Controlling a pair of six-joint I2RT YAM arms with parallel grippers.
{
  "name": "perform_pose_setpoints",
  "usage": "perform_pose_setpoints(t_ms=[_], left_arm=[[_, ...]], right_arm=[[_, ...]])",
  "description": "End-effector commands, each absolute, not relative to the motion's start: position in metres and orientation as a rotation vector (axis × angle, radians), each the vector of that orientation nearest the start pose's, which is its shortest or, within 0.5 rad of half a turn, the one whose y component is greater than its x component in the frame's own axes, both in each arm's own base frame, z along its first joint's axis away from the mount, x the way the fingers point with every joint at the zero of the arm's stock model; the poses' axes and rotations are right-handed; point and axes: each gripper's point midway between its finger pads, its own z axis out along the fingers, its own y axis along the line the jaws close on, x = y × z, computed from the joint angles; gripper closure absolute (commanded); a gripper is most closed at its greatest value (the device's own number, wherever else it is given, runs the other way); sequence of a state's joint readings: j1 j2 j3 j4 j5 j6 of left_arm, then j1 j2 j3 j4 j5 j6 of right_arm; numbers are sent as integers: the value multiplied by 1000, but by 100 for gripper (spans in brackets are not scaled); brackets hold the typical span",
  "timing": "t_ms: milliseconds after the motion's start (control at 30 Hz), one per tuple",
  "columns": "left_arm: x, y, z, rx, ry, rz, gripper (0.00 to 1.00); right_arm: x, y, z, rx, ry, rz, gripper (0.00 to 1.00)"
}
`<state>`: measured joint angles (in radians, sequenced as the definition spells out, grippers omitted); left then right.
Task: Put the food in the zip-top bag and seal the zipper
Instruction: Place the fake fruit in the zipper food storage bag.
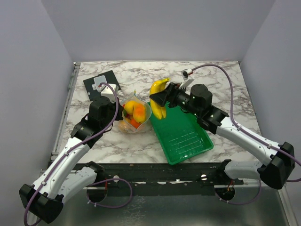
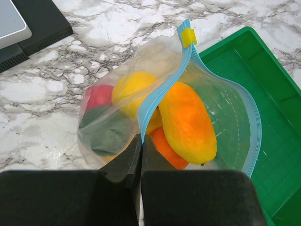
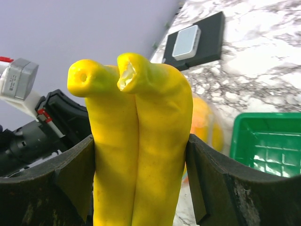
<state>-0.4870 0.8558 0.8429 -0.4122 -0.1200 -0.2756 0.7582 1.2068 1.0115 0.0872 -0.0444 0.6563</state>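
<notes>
The clear zip-top bag [image 1: 134, 116] stands on the marble with its mouth held apart, just left of the green tray. Its light blue zipper [image 2: 162, 94] carries a yellow slider [image 2: 188, 36]. Inside lie a yellow-orange piece [image 2: 188, 122], an orange [image 2: 167, 149], a red apple [image 2: 99, 96] and a rounded green piece [image 2: 106, 132]. My left gripper [image 2: 141, 140] is shut on the near edge of the zipper strip. My right gripper [image 3: 141, 150] is shut on the bunch of yellow bananas [image 3: 141, 94], held in the air beside the bag's right side [image 1: 160, 89].
The green slatted tray [image 1: 186, 136] lies right of the bag, below the right arm. A black pad with a white device [image 1: 100, 84] sits at the back left. Grey walls enclose the marble table on three sides.
</notes>
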Motion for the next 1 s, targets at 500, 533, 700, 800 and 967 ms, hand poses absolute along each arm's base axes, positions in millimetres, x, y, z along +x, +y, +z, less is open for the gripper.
perform_pose_setpoints(t_ms=[500,533,700,800,967], left_arm=[[270,-136,230,151,1999,-387,100],[270,-137,231,150,1999,-388,100],[270,-136,231,148,1997,-385,100],[271,-135,232,146,1996,-382,100],[270,-135,232,142,1994,-383,100]], right_arm=[[262,403,312,-441,1775,1259,63],[262,406,310,-448,1780,1258,63],[261,418,295,-483,1816,1264,63],[262,423,284,-495,1847,1249,63],[262,429,263,-507,1904,1233,63]])
